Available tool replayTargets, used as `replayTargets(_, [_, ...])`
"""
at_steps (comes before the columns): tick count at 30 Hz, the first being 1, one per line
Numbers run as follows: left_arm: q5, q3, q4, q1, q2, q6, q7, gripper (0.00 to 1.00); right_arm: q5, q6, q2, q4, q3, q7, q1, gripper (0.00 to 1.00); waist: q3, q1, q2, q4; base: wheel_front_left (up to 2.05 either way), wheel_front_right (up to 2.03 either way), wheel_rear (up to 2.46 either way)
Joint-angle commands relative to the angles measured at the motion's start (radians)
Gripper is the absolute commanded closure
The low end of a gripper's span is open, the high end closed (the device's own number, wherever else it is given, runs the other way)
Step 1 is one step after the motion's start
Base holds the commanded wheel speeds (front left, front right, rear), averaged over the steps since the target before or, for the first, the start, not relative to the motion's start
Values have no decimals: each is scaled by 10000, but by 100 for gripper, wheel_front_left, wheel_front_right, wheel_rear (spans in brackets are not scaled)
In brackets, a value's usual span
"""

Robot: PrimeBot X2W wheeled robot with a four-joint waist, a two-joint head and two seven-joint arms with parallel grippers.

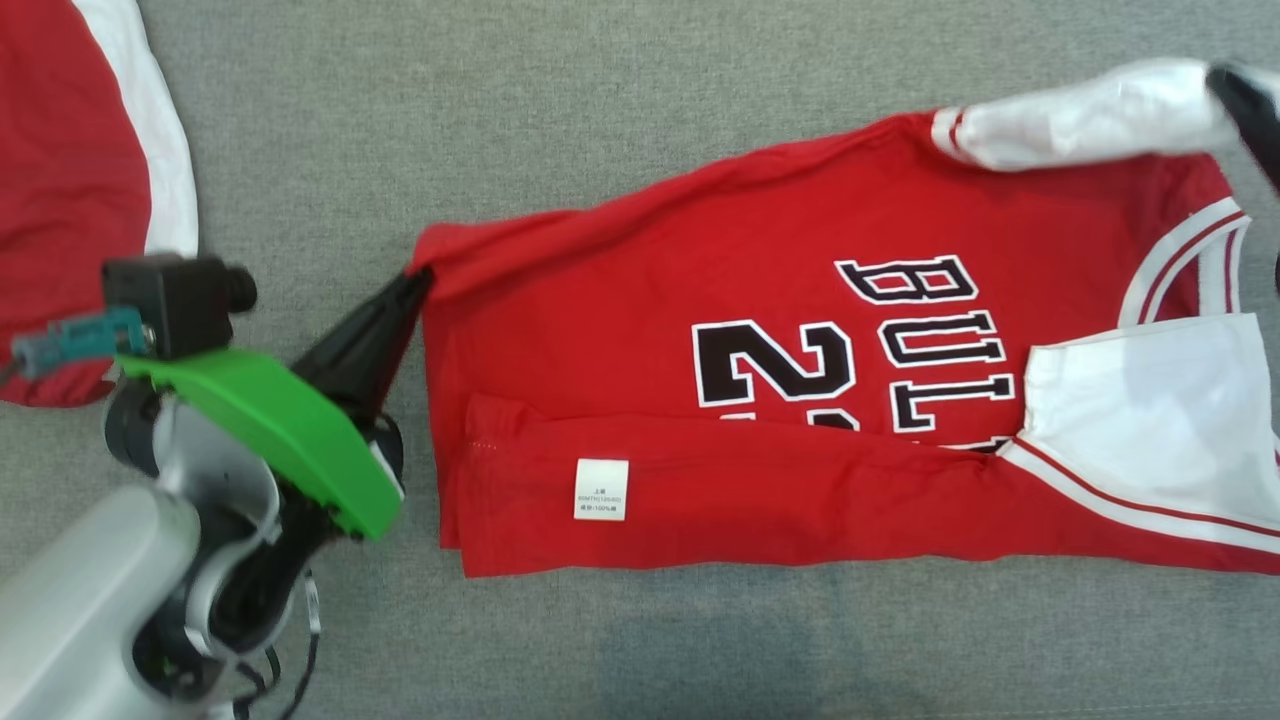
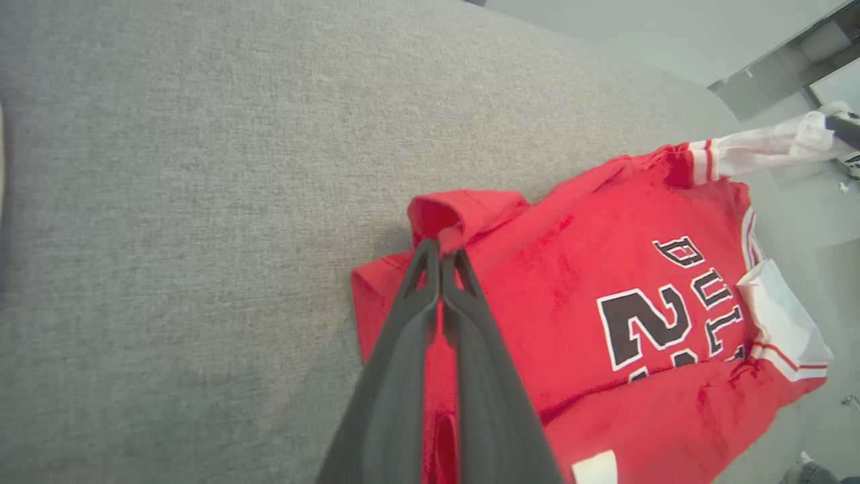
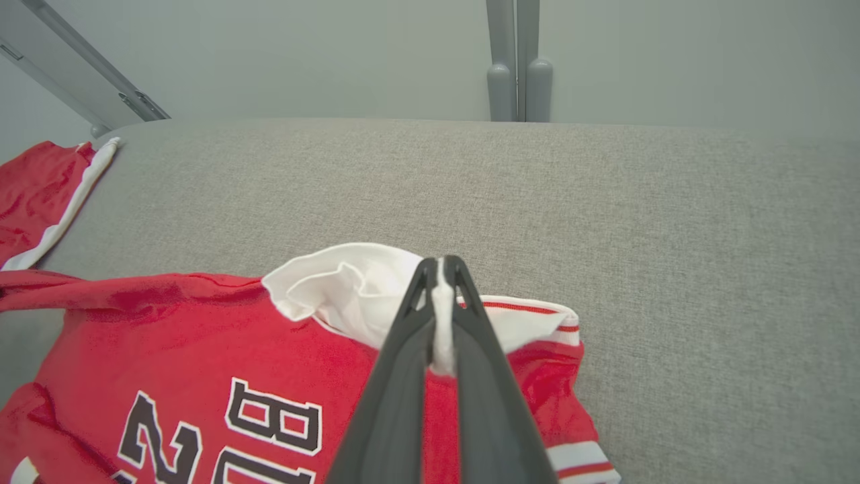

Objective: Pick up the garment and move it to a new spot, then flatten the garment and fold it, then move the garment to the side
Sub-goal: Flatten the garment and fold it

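Left claw (image 2: pixel 440 254) gripping shirt (image 1: pixel 620 300) hem corner | right claw (image 3: pixel 441 265) gripping white sleeve (image 3: pixel 349 289) | shirt stretching between them, seemingly half-folded | further folding, moving aside remaining

Surfaces: cloth on cloth.
The jersey (image 1: pixel 640 290) is red knit, faint sheen; grey cover (image 1: pixel 500 100) coarse-woven, matt; my fingers (image 2: pixel 390 383) dark matt plastic; my wrist shell (image 1: pixel 270 420) smooth green plastic.

The red garment (image 1: pixel 640 330) has white sleeves (image 1: pixel 1080 120) and black lettering (image 1: pixel 940 350).
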Motion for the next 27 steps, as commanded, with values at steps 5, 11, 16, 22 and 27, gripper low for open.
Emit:
replayTargets(5, [-296, 143, -779, 1455, 251, 453, -731, 100, 207, 4, 418, -1343, -895, -300, 2437, 100, -542, 1, 0, -297, 0, 0, 0])
replayTargets(11, [-678, 231, -1018, 2666, 312, 496, -1314, 100, 113, 5, 1142, -1988, -1461, -421, 4301, 100, -869, 1, 0, -537, 0, 0, 0])
replayTargets(16, [-887, 270, -709, 3119, 175, 334, -1581, 100, 19, 5, 1575, -2163, -1443, -490, 4948, 100, -1101, 1, 0, -565, 0, 0, 0])
replayTargets(22, [-1113, 328, -490, 3359, 133, 201, -1683, 100, -66, 4, 1854, -2228, -1626, -315, 5372, 100, -1354, 1, 0, -595, 0, 0, 0])
replayTargets(27, [-1213, 267, -354, 3557, 153, 161, -1692, 100, -240, 4, 1853, -1780, -1599, -102, 5577, 100, -1482, 1, 0, -580, 0, 0, 0])
